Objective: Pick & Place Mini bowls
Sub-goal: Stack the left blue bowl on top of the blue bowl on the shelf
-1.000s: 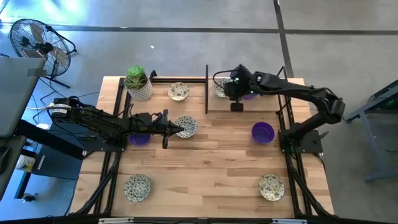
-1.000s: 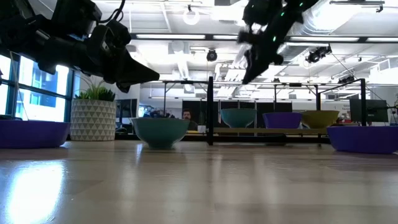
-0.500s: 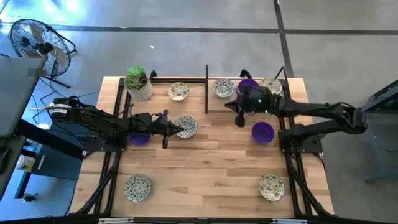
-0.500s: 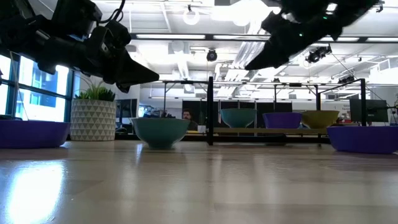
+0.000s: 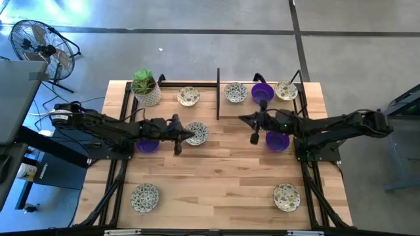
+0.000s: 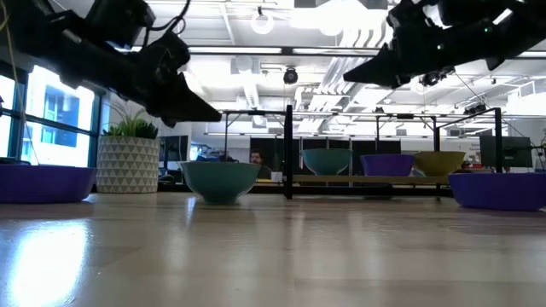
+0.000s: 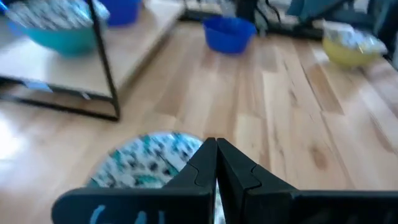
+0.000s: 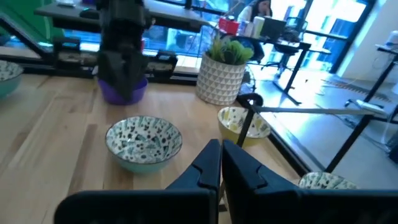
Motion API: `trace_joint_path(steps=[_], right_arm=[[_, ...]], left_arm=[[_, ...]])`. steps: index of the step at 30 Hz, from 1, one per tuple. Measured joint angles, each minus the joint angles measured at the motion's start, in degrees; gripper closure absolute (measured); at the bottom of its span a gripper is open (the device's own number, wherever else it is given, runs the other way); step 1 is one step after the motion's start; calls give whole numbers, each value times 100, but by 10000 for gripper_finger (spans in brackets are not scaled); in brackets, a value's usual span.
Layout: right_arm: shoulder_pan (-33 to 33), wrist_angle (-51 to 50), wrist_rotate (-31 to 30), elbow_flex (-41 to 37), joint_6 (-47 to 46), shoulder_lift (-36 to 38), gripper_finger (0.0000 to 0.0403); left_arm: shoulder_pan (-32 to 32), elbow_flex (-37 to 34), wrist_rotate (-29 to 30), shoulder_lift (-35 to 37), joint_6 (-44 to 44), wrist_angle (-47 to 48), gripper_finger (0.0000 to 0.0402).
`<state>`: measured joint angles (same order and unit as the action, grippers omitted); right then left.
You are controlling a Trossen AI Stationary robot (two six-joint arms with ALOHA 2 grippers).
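Observation:
Several mini bowls stand on the wooden table on their bases. A patterned bowl (image 5: 196, 133) sits near the middle, and my left gripper (image 5: 191, 136) hovers shut just above its left rim, also seen in the left wrist view (image 7: 216, 147). A purple bowl (image 5: 147, 146) lies under the left arm. Another purple bowl (image 5: 277, 139) lies under the right arm. My right gripper (image 5: 241, 118) is shut, level and pointing toward the table's left, above bare wood (image 8: 221, 149). Two patterned bowls (image 5: 235, 92) (image 5: 285, 90) and a purple one (image 5: 262, 92) stand on the far platform.
A black frame post (image 5: 218, 92) edges the raised far-right platform. A white pot with a green plant (image 5: 146, 87) and a patterned bowl (image 5: 188, 97) stand at the far left. Patterned bowls (image 5: 144, 197) (image 5: 287, 196) sit near the near corners. Bare wood lies between them.
My right gripper has drawn back from over the far platform toward the near edge. It has tipped from pointing down to lying level, pointing at the table's left. The bowls on the platform have stayed where they were.

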<state>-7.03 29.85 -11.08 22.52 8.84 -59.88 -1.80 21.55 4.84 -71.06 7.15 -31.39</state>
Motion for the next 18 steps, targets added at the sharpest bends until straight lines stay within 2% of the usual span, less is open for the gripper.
trace_joint_path(steps=[3,9,13,18], right_arm=[[98,23,-118,3,6,0,398],[241,3,125,3,-104,-17,402],[384,181,139,-36,-112,-20,402],[458,1192,453,-531,-181,-20,402]], left_arm=[[44,236,-183,145,59,662,401],[288,800,-183,279,215,2008,401],[539,1170,154,277,219,2775,401],[639,1298,543,305,439,3242,401]])
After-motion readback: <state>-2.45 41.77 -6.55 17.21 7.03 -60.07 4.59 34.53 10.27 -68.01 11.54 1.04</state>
